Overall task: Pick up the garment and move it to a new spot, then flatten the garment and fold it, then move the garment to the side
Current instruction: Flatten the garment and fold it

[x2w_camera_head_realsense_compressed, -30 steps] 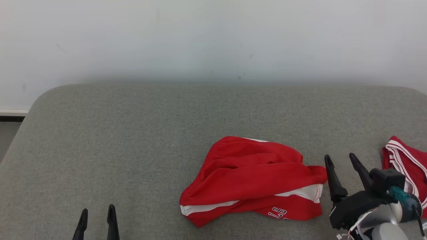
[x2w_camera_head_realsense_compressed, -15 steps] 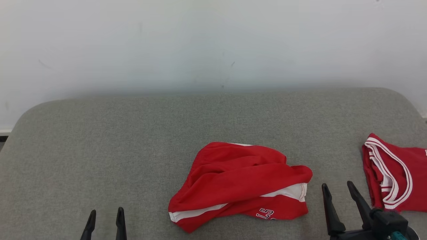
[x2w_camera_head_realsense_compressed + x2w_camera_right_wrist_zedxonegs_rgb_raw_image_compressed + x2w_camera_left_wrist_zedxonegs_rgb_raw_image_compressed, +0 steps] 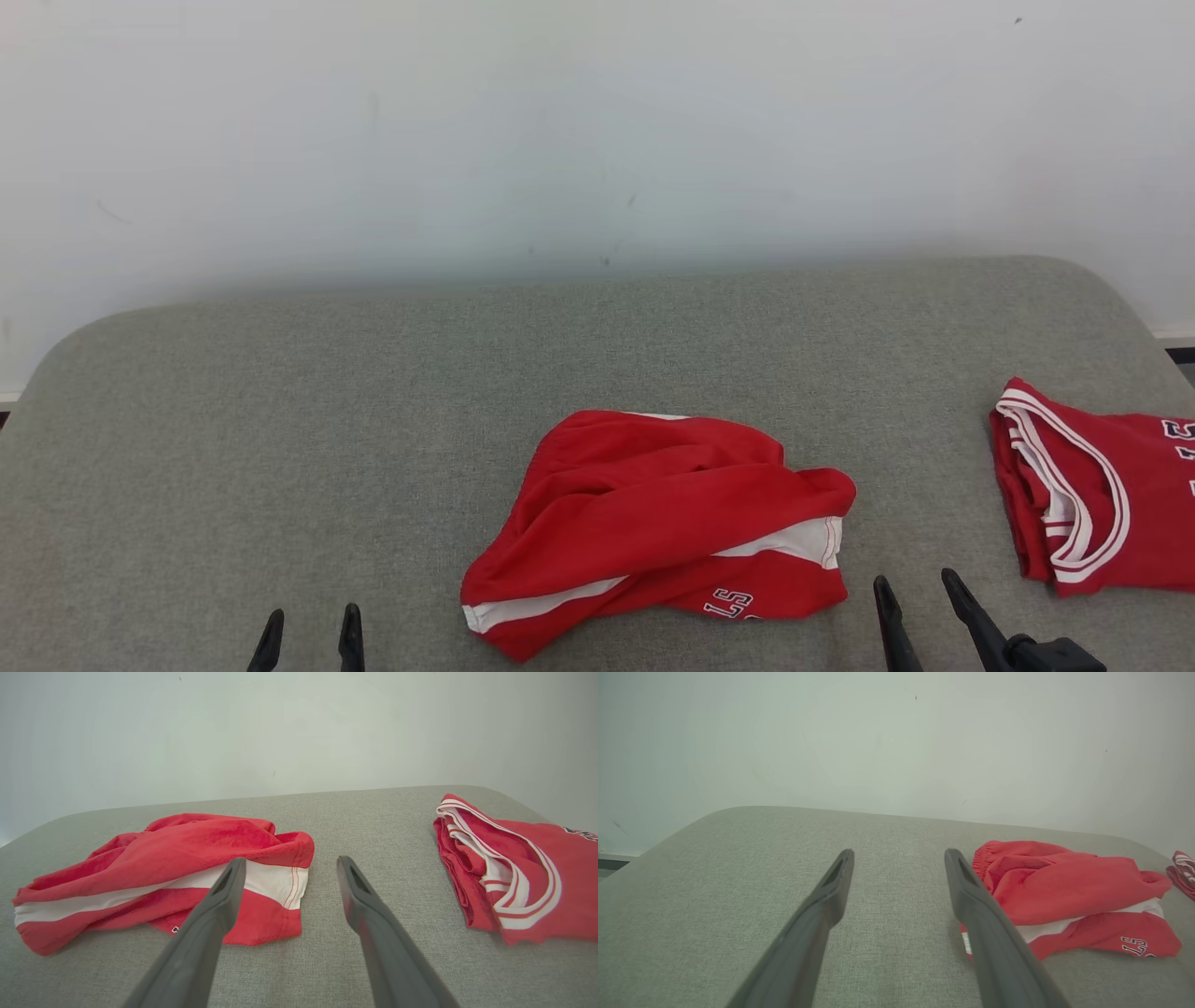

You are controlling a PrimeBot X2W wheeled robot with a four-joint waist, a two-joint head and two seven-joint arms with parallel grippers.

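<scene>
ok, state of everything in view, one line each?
red shorts: crumpled heap, loose on the grey cushion, not yet flattened
red jersey: lying at the right, apart from the shorts
left gripper: jaws open, empty
right gripper: jaws open, empty, beside the shorts, not touching

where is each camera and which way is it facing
Head view: on the head, looking forward and down at the grey cushion and wall; left gripper and right gripper tips at the bottom.
Left wrist view: on the left wrist, along its open fingers, red shorts to their right.
Right wrist view: on the right wrist, along its open fingers, between red shorts and red jersey.
All three share the red shorts.
</scene>
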